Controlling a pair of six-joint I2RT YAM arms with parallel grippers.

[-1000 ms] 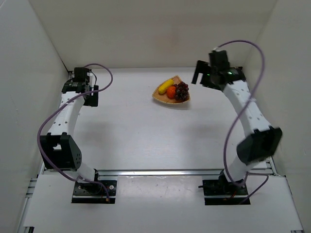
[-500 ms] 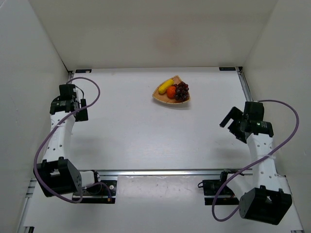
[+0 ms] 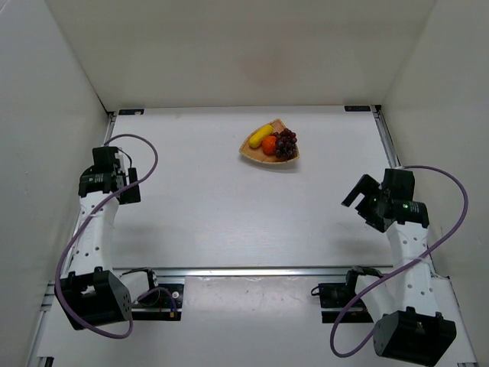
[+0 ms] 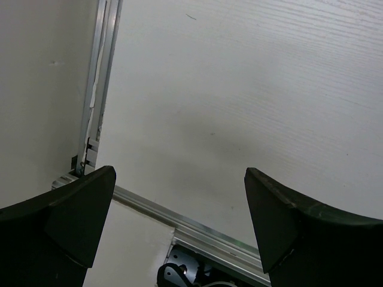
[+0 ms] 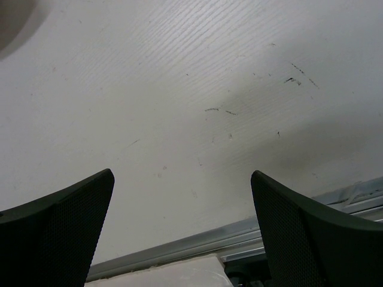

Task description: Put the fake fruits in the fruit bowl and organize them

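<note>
Bare worktop [image 3: 229,206] is spreading broadly near and left of the fruit bowl [image 3: 267,159]; the back wall [image 3: 244,53] is standing beyond it, seemingly leaving a claw passing room between.

Both arms sit folded low near their own sides. The left gripper [image 4: 179,173] and the right gripper [image 5: 182,174] are empty, with jaws spread wide.

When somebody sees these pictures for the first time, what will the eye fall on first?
The colours: a yellow banana, an orange and a dark grape bunch lie together in the wooden fruit bowl, far back on the white table. Next, at the two sides, the left gripper and the right gripper, both open and empty.
</note>
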